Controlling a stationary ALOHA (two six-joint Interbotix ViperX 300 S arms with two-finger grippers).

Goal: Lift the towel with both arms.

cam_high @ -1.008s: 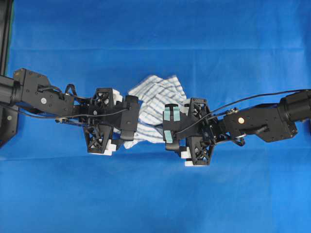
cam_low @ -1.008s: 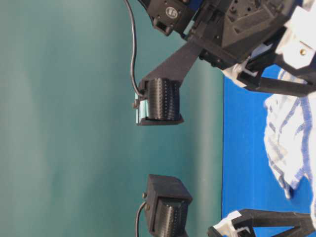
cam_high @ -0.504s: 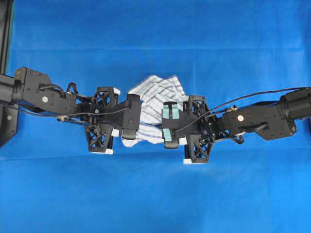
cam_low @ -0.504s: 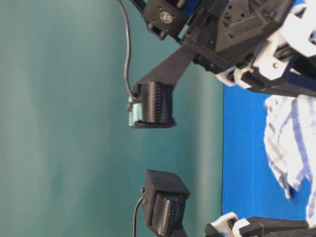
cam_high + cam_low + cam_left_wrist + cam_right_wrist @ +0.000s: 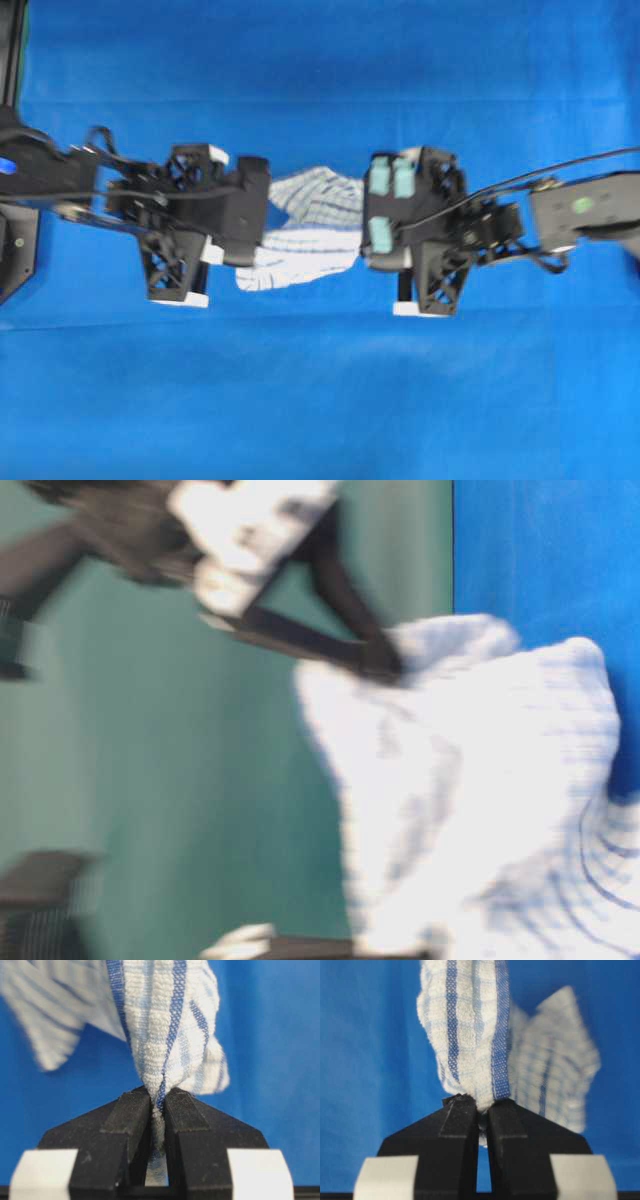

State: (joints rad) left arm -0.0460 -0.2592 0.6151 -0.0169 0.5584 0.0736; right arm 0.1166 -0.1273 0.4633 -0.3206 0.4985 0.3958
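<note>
My left end effector (image 5: 157, 1110) and right end effector (image 5: 478, 1112) each grasp the white blue-checked soft towel (image 5: 305, 230), mid-frame above the blue worktop (image 5: 320, 400).

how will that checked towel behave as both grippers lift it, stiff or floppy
Probably floppy: the checked towel bunches into folds where the left gripper pinches it and sags between grips. Likely light and unlikely to slip, since its looped weave is squeezed tight in the right gripper.

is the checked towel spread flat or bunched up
Bunched up. The white blue-striped check towel hangs gathered between the two arms, its cloth pinched into folds inside the shut left pincer and shut right pincer.
</note>
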